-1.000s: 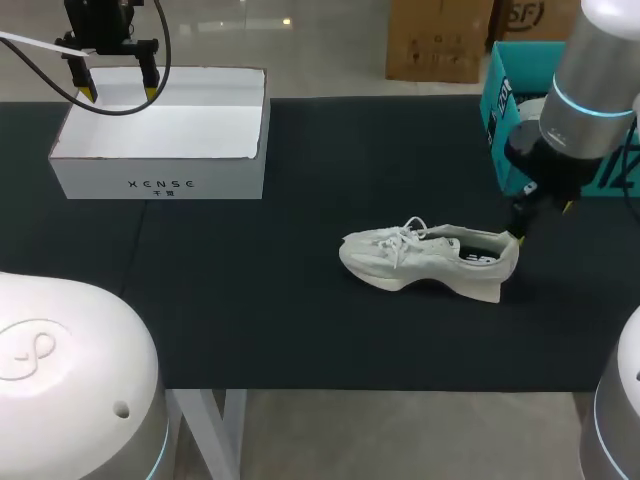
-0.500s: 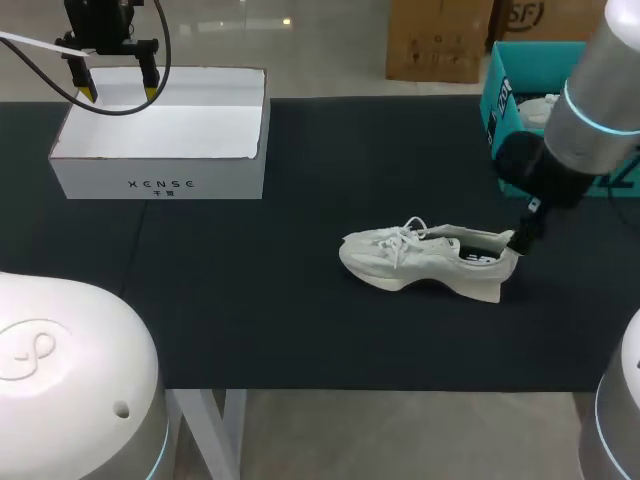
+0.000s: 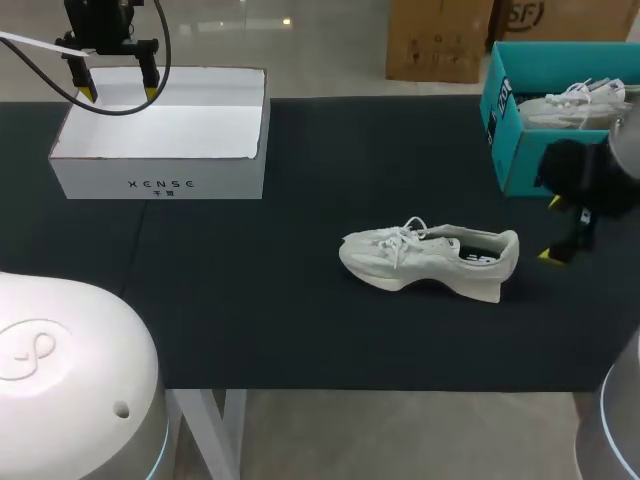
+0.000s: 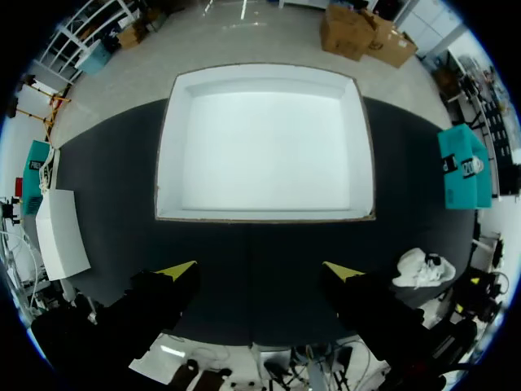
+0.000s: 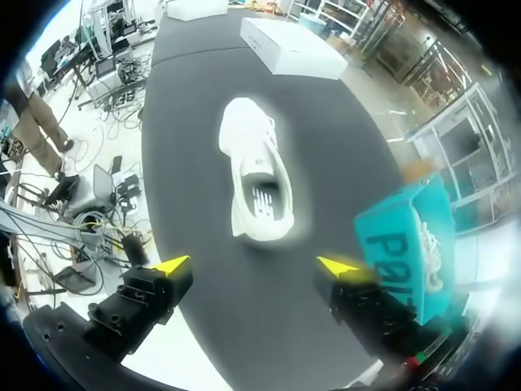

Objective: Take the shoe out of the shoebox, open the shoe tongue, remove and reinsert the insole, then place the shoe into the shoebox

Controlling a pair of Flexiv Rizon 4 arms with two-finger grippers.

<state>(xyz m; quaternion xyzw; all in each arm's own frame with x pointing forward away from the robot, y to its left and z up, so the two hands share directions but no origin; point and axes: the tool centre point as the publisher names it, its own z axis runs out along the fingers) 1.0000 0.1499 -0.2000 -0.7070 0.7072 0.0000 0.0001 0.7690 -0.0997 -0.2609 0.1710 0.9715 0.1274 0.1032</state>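
far left on the tabletop [image 3: 300, 330]: the shoebox [image 3: 160, 185], open side up, left jaws hanging above its near side. right of middle, well apart from it: the shoe [image 3: 430, 258], out on the tabletop on its sole, toe to the left, heel to the right. near the heel on its right, not touching: right jaws. far right, behind those: a second box [image 3: 512, 150] with another shoe [image 3: 575, 105] in it.
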